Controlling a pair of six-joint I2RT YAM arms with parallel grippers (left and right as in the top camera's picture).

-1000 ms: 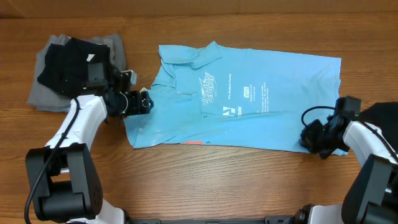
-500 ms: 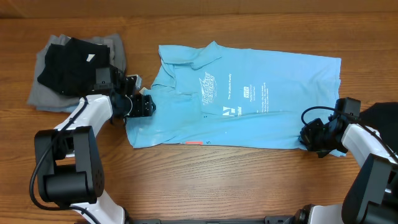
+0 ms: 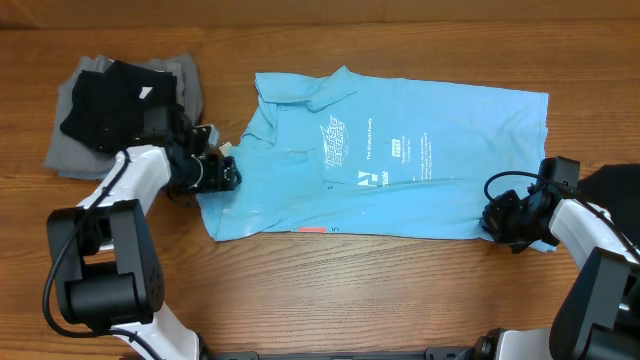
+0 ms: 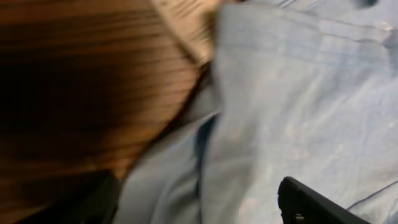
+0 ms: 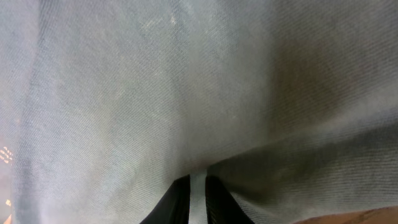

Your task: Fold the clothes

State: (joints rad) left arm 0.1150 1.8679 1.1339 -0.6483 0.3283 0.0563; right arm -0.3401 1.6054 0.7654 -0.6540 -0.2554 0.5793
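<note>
The sky-blue collared shirt (image 3: 390,160) lies spread flat on the wooden table (image 3: 330,290), collar to the left and printed lettering facing up. My left gripper (image 3: 228,175) sits at the shirt's left sleeve edge. In the left wrist view its fingers (image 4: 311,202) stand wide apart and open over wrinkled blue cloth (image 4: 298,112). My right gripper (image 3: 497,222) is at the shirt's lower right corner. In the right wrist view it (image 5: 197,199) is shut on a thin fold of the shirt (image 5: 155,81).
A pile of black and grey garments (image 3: 120,110) lies at the back left, close to my left arm. Another black piece (image 3: 615,185) shows at the right edge behind my right arm. A small red tag (image 3: 312,229) sits at the shirt's front hem.
My left gripper has shifted a little along the shirt's left sleeve edge, first right, then back and slightly nearer. The right gripper and the shirt have stayed put.
</note>
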